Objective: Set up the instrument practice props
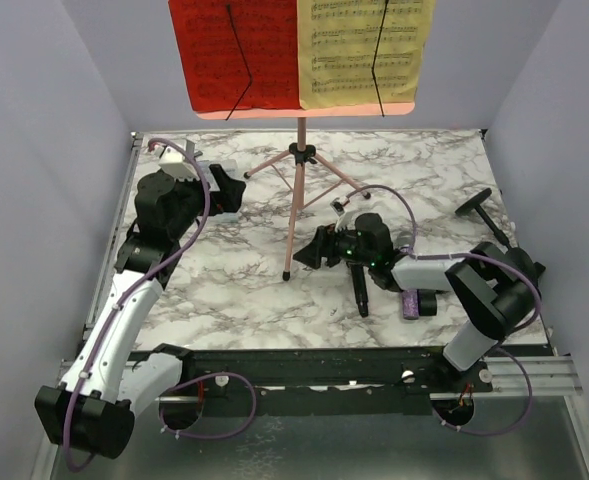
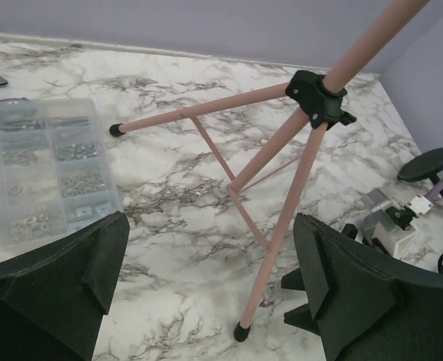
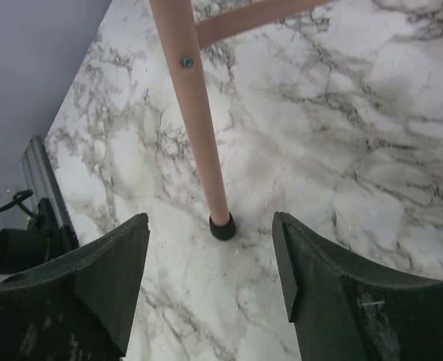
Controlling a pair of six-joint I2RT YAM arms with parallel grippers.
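Fingers, top view: my left fingers (image 1: pixel 217 198) sit upper left beside the clear box (image 1: pixel 228 176); my right fingers (image 1: pixel 312 248) sit centre, near the music rack (image 1: pixel 299 175) standing on the surface (image 1: pixel 224 290). Left wrist view: spread wide, empty, music rack upper centre. Right wrist view: wide open, empty, rack foot (image 3: pixel 222 226) in the gap, untouched.

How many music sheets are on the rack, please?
2. The red sheet is on the left half of the rack, the yellow sheet on the right half. More could be hidden behind them.
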